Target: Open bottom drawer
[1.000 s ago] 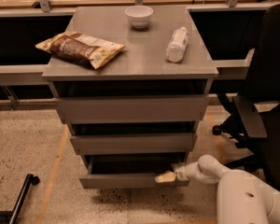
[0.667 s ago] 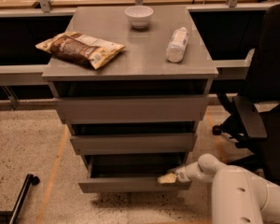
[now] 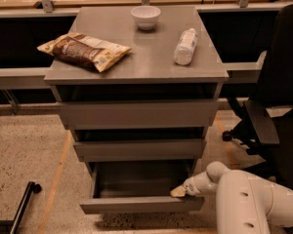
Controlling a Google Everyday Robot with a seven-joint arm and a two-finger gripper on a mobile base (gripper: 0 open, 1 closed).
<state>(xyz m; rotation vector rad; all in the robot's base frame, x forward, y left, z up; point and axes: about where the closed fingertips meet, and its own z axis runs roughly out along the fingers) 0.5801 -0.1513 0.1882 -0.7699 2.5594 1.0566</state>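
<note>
**A:** Camera view has the bottom drawer (image 3: 141,204) part-way out of the desk (image 3: 151,65), its shallow grey box showing under the middle drawer (image 3: 139,149). Where is the hand?

**B:** The hand (image 3: 178,191) is at the right end of that drawer's front, at the top edge and just inside the box. Whether it is spread or pinching the panel, I cannot tell.

**A:** So any pull comes from off-centre.

**B:** Yes, and that is the thing to mind. I judge that a tug at one corner could skew the drawer on its runners. The pull should run straight out toward the robot, level and slow, with no drift to the side.

**A:** Anything else?

**B:** The front has no handle, so the lip is the only purchase. Tipping the wrist up or down could slide the hand off. A jerk is also risky. The bottle (image 3: 185,46) lies on its side on top, near the bowl (image 3: 145,16) and the chip bag (image 3: 83,51), and it might roll.
</note>
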